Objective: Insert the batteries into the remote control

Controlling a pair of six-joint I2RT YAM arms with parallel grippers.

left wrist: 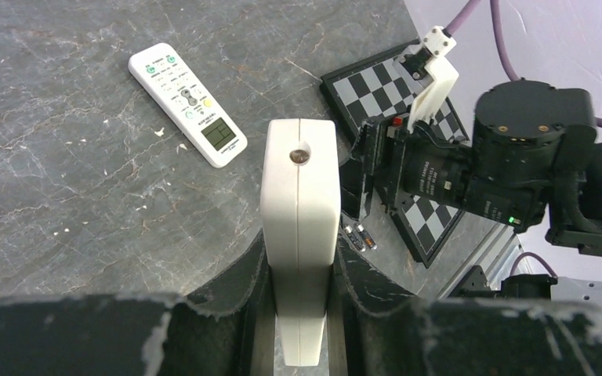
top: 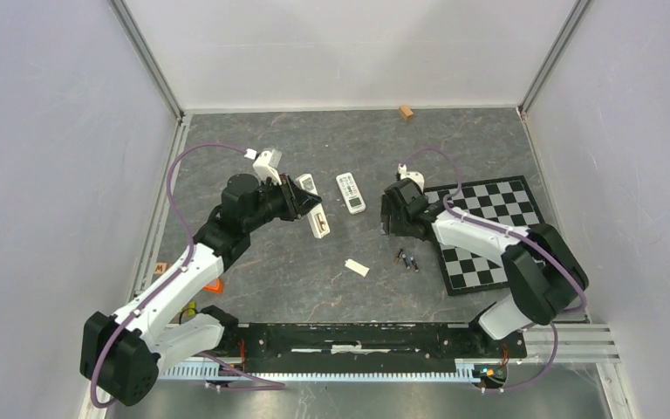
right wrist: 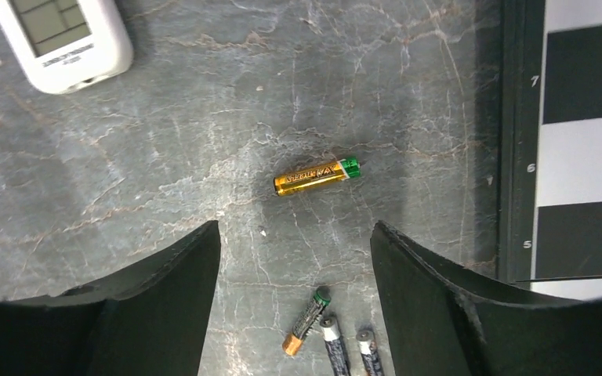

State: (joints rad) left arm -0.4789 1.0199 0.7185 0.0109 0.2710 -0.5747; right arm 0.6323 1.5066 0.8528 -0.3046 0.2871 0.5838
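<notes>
My left gripper (left wrist: pixel 299 247) is shut on the white remote control (left wrist: pixel 299 204), which it holds with its open battery side facing up above the table. From above, the remote control (top: pixel 319 224) sticks out of the left gripper (top: pixel 307 208). A gold battery with a green end (right wrist: pixel 317 176) lies on the table just beyond my right gripper (right wrist: pixel 294 227), which is open and empty. Three more batteries (right wrist: pixel 335 341) lie side by side lower between its fingers. In the top view the right gripper (top: pixel 393 225) hangs just above that group of batteries (top: pixel 407 260).
A second white remote with a display window (top: pixel 350 192) (left wrist: pixel 186 102) (right wrist: pixel 63 39) lies mid-table. A chessboard (top: pixel 488 229) (right wrist: pixel 580 157) lies to the right. A small white flat piece (top: pixel 357 268) lies near the front. A wooden block (top: pixel 406 112) sits by the back wall.
</notes>
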